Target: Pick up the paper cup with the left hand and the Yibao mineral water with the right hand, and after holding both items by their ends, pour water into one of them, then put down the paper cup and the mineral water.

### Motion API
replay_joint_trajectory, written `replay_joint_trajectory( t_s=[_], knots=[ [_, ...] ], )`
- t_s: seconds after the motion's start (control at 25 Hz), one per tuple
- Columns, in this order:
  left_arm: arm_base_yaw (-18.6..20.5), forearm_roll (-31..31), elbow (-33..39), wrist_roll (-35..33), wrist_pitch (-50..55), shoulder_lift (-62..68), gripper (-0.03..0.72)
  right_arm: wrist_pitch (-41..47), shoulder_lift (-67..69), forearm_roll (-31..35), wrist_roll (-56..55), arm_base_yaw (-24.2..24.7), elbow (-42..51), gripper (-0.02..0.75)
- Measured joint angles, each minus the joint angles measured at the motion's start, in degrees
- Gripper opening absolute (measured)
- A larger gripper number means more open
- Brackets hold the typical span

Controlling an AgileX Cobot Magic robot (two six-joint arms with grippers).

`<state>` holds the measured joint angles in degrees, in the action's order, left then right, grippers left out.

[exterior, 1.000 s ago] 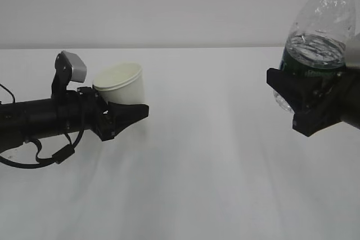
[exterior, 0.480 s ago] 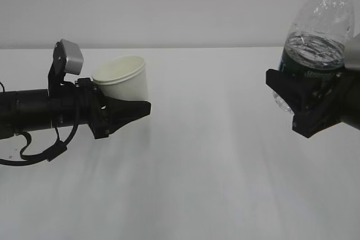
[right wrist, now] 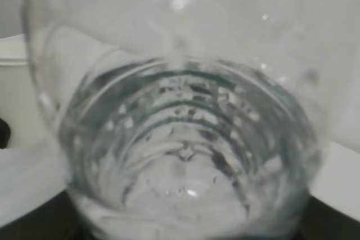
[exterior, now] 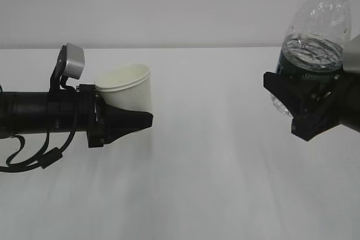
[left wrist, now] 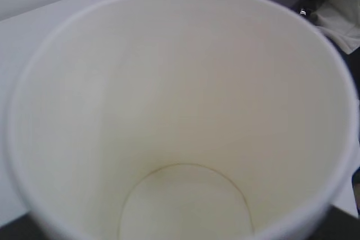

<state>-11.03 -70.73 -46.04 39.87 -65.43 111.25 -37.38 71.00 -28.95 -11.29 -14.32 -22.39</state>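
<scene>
We see a plain white table point(exterior: 185, 184) against a pale wall. At left, the black left hand point(exterior: 126, 121) has its jaws closed around the base of a small white tapered paper cup point(exterior: 128, 87), tilted and lifted, empty inside. At right, the black right hand point(exterior: 298, 108) grips a clear ribbed plastic water bottle point(exterior: 318, 32) with a green label, partly full, lifted high.

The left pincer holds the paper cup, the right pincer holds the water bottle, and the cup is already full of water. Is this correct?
Not quite: the paper cup is empty, its dry bottom showing in the left wrist view. The rest is right.
</scene>
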Motion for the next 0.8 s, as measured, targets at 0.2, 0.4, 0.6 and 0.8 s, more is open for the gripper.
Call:
replay_joint_trajectory(
  t_s=[0.2, 0.4, 0.6, 0.8],
  knots=[
    [-1.7, -1.5, 0.0, 0.4, 1.2, -2.3, 0.463, 0.0, 0.0, -1.7, -1.3, 0.0, 0.0, 0.435],
    [-4.5, -2.8, 0.1, 0.4, 3.3, -4.3, 0.463, 0.0, 0.0, -2.9, -3.0, 0.0, 0.0, 0.435],
    [-8.1, -2.9, 0.1, 0.4, 4.9, -4.6, 0.463, 0.0, 0.0, -4.6, -4.1, 0.0, 0.0, 0.435],
    [-11.2, -3.1, 0.1, 0.4, 6.3, -4.6, 0.463, 0.0, 0.0, -5.3, -4.5, 0.0, 0.0, 0.435]
  ],
)
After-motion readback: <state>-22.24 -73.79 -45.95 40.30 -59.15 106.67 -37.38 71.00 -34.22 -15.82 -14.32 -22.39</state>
